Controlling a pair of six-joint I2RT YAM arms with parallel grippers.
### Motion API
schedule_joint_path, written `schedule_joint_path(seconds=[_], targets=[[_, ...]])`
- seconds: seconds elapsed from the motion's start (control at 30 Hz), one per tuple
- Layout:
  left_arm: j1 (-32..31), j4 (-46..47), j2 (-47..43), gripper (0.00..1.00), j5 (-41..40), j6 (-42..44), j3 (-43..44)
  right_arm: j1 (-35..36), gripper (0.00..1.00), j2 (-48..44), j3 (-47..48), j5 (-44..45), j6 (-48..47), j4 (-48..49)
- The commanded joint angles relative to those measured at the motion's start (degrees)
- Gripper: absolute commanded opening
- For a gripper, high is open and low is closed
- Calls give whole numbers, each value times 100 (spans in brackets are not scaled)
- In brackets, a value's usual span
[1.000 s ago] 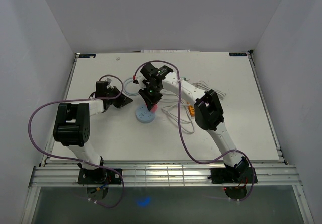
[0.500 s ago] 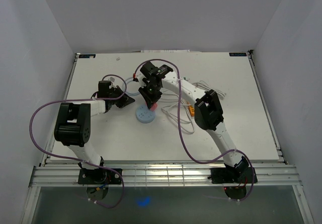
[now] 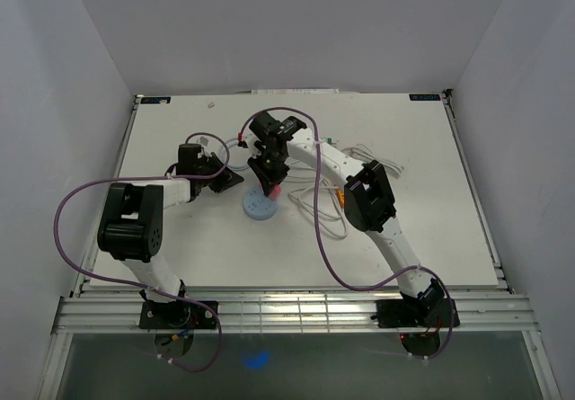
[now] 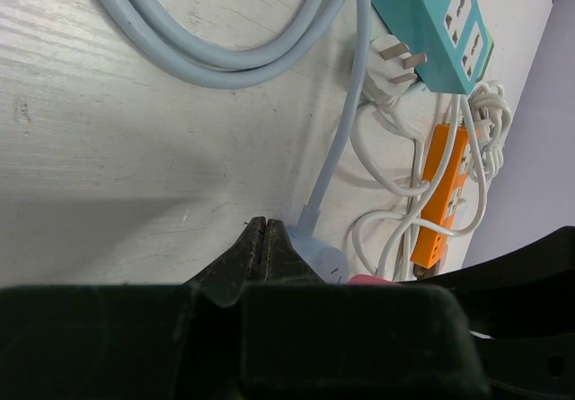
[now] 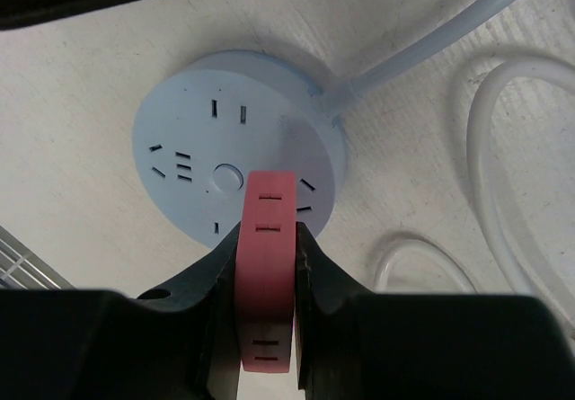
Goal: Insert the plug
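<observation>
One pink plug [image 5: 267, 204] is pinched by the right hand [image 5: 267, 252] and held over the back right rim of one round pale-blue socket hub [image 5: 202, 135], which lies on the table [image 4: 99, 157]. The left hand [image 4: 266, 238] is pressed together beside the hub's pale-blue cable [image 4: 337, 148]. One teal power strip [image 4: 431, 22], one orange power strip [image 4: 436, 193] and one white plug [image 4: 386, 67] are seen beyond. Their markings are too small to be read.
</observation>
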Motion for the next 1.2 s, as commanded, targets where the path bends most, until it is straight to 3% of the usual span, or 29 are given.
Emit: schedule_joint_path(seconds=[0.0, 0.43, 1.17], targets=[[-116, 238, -28, 0, 113, 137, 50, -25, 8, 194, 181, 341, 99, -334], [-687, 863, 139, 0, 123, -214, -442, 98, 8, 61, -92, 948, 178, -448], [-723, 951, -2, 0, -97, -575, -846, 581, 8, -316, -329, 1220, 380, -334]])
